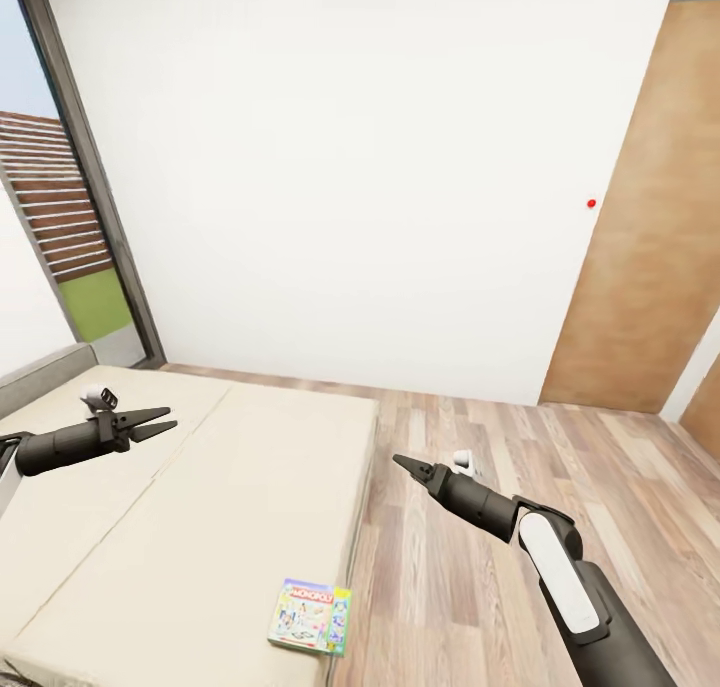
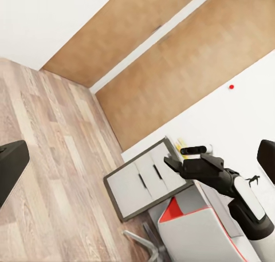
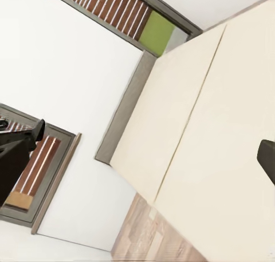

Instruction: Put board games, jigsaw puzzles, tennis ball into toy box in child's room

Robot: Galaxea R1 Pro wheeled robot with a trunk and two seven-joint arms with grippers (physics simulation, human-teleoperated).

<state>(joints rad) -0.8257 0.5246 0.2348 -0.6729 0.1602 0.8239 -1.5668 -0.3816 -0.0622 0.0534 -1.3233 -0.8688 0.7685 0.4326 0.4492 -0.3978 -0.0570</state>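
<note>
A board game is left at the bed's near right corner; the released left pincer and open right pincer are held clear above.

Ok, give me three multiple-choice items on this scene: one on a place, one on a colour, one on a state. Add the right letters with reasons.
1. Where does the Monopoly board game lie?
A. on the bed's near corner by the floor side
B. on the wood floor
C. against the headboard

2. What colour is the small dot on the wall beside the wooden door?
A. green
B. red
C. blue

3. How do the left gripper's fingers stand?
A. shut on the game
B. spread apart, holding nothing
C. pressed into the mattress

Answers: 1 A, the box sits on the beige bed at its near edge next to the planks. 2 B, the dot is plainly red. 3 B, the head view shows a gap between the two dark fingers, in the air above the bed.
</note>
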